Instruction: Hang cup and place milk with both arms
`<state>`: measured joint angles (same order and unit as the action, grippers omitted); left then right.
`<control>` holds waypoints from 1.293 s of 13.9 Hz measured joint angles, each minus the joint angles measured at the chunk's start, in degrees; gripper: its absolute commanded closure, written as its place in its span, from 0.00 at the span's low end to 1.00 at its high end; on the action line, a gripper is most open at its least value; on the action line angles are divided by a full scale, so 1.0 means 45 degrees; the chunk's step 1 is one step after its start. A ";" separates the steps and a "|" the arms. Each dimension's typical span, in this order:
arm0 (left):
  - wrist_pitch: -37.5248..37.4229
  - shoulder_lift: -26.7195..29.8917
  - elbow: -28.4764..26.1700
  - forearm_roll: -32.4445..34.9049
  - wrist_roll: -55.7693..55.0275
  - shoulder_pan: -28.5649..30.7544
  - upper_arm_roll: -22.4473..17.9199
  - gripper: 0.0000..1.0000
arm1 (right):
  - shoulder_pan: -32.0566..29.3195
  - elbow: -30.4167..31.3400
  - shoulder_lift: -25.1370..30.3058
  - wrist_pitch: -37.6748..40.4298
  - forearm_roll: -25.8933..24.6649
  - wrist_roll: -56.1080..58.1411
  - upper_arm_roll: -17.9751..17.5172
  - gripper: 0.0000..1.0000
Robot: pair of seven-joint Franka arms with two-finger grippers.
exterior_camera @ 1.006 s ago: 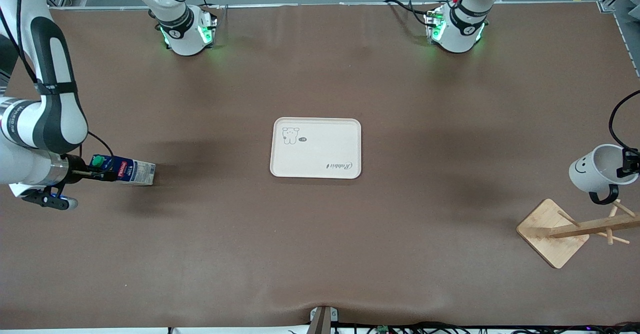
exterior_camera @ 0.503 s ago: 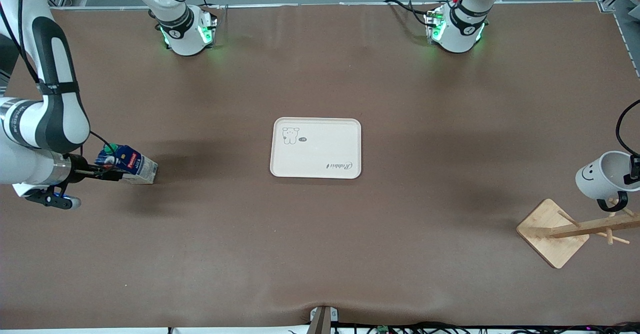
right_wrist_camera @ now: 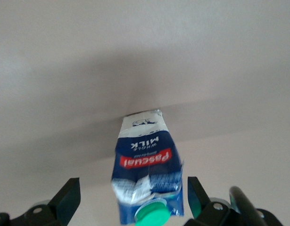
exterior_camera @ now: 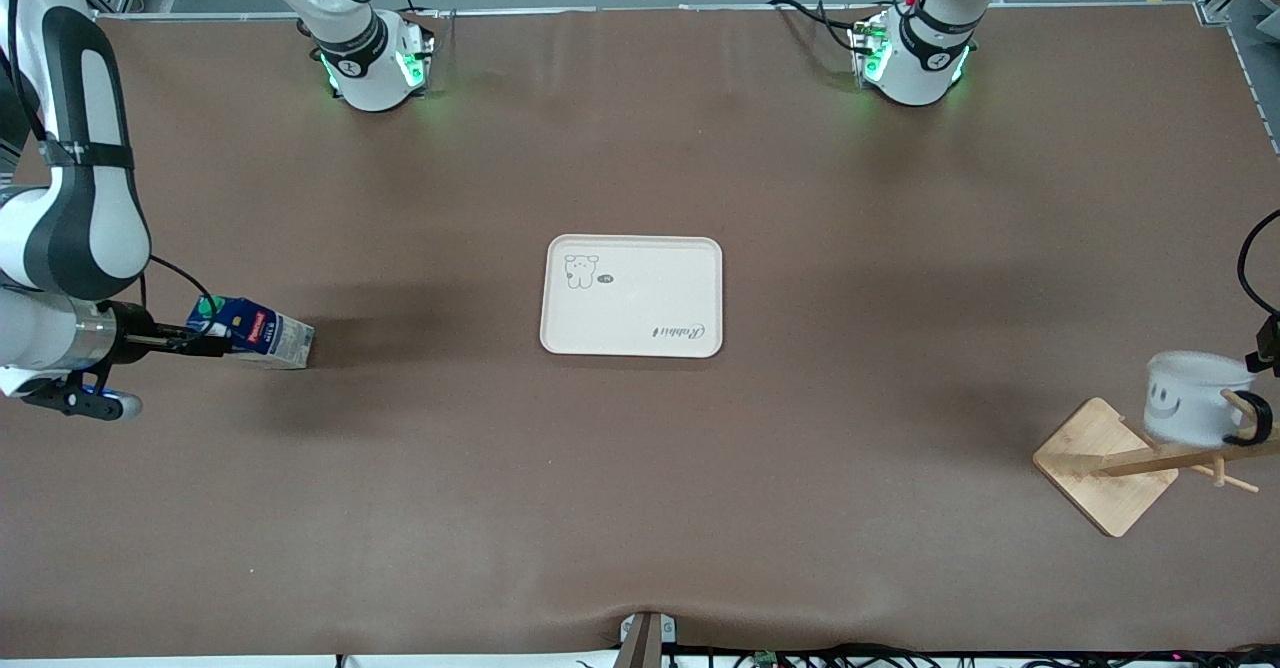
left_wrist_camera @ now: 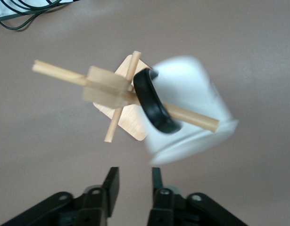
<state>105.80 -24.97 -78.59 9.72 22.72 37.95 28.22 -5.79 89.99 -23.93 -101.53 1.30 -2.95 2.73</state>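
At the left arm's end of the worktop, the cup [exterior_camera: 1190, 411] hangs by its black handle on a peg of the wooden rack [exterior_camera: 1125, 463]; left tool [left_wrist_camera: 133, 181] sits just above, fingers apart, empty. Right tool [right_wrist_camera: 133, 200], wide open (nothing gripped), flanks the milk [exterior_camera: 255, 334], standing on the worktop [exterior_camera: 640, 508] nr the right arm's end.

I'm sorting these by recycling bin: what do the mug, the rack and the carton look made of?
The white round mug with the black loop handle looks like glazed ceramic, smooth and even, though plastic is possible. The pale peg rack looks like unpainted wood: grain and dowel pegs show. The dark-blue milk carton looks like printed coated paperboard, creased near its green, probably plastic cap.
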 measured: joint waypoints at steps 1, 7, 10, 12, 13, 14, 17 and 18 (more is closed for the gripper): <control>0.0000 0.0003 0.0053 -0.0091 -0.0006 -0.0017 0.0032 0.00 | 0.0080 -0.0398 0.0006 -0.0004 -0.0060 0.0001 -0.0008 0.00; -0.0276 0.0472 0.0171 -0.0505 -0.0051 -0.0071 0.0096 0.00 | 0.1617 -0.3479 0.0243 0.2736 -0.1861 -0.0060 -0.0032 0.00; -0.1256 0.1064 0.0182 -0.0512 -0.0088 -0.0080 0.0132 0.00 | 0.2167 -0.4967 0.0751 0.4203 -0.1988 -0.0180 -0.0038 0.00; -0.1754 0.1537 0.0193 -0.0519 -0.0110 -0.0077 0.0207 0.00 | 0.2230 -0.5242 0.1152 0.4907 -0.1800 -0.0152 -0.0053 0.00; -0.1892 0.1751 0.0197 -0.0527 -0.0181 -0.0079 0.0334 0.00 | 0.2190 -0.5243 0.1248 0.5106 -0.1605 -0.0116 -0.0024 0.00; -0.1993 0.1948 0.0198 -0.0527 -0.0373 -0.0090 0.0475 0.00 | 0.2146 -0.5245 0.1269 0.5152 -0.1475 -0.0099 0.0016 0.00; -0.2399 0.2284 0.0198 -0.0526 -0.0547 -0.0133 0.0832 0.00 | 0.2002 -0.5271 0.1465 0.5110 -0.1091 -0.0051 0.0075 0.00; -0.2585 0.2342 0.0197 -0.0526 -0.0576 -0.0157 0.0934 0.00 | 0.1896 -0.5143 0.1730 0.5103 -0.0775 -0.0033 0.0076 0.00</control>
<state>94.16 -14.43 -77.70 7.36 20.13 37.24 32.42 2.75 66.85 -16.15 -78.56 -2.19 -3.10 3.07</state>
